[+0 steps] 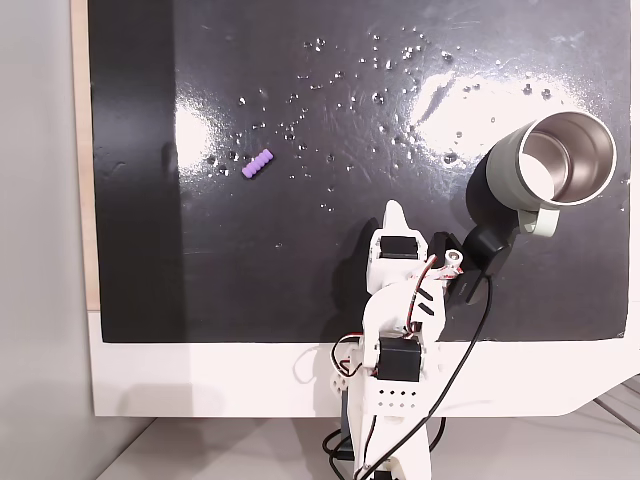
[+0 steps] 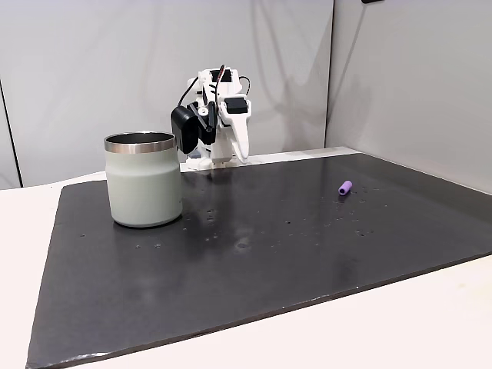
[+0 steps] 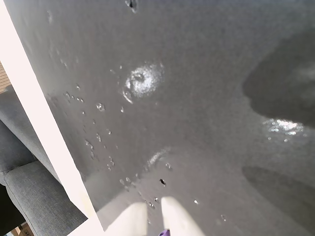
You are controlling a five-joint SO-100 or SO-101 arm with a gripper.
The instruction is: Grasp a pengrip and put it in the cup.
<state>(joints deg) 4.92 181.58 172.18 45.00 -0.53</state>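
Pengrip [image 1: 257, 165] lies flat on the black mat [image 1: 300, 280], well apart from cup [image 1: 555, 165] and arm. In a fixed view from above its long axis runs diagonal, lower-left to upper-right. Cup stands upright, mouth up, handle toward the arm. Gripper [image 3: 153, 216] hangs over the mat w/ fingers pressed together, nothing clearly held; a purple speck shows at the wrist view's bottom edge.

Pengrip [image 3: 164, 232] mostly cut off at wrist view's bottom edge
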